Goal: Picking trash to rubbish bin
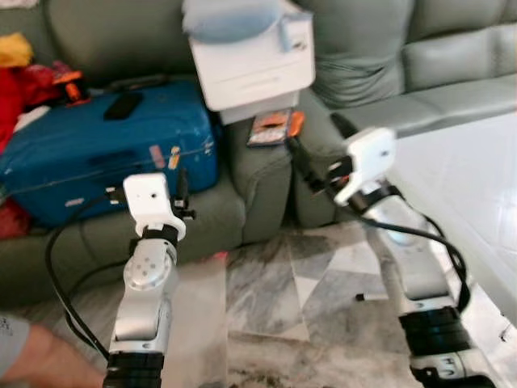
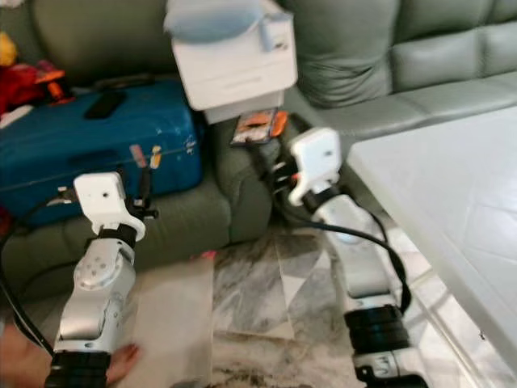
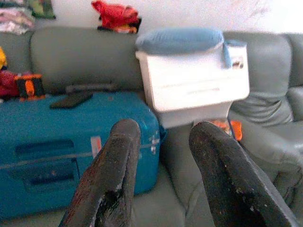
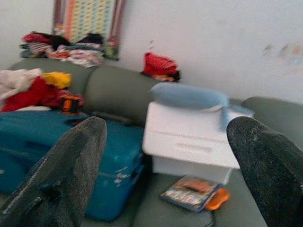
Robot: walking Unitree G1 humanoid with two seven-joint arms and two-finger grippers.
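There's a blue suitcase point(image 1: 113, 153) lying flat on the grey-green sofa point(image 1: 355, 56) with a white box-like unit point(image 1: 254, 69) propped next to it, an orange-edged packet point(image 1: 273, 128) just below that, red clothes point(image 1: 24, 89) piled at the sofa's far end, and a white table point(image 1: 468, 194) off to the side.

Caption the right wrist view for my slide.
Open right gripper facing a grey sofa with blue suitcase and white box.
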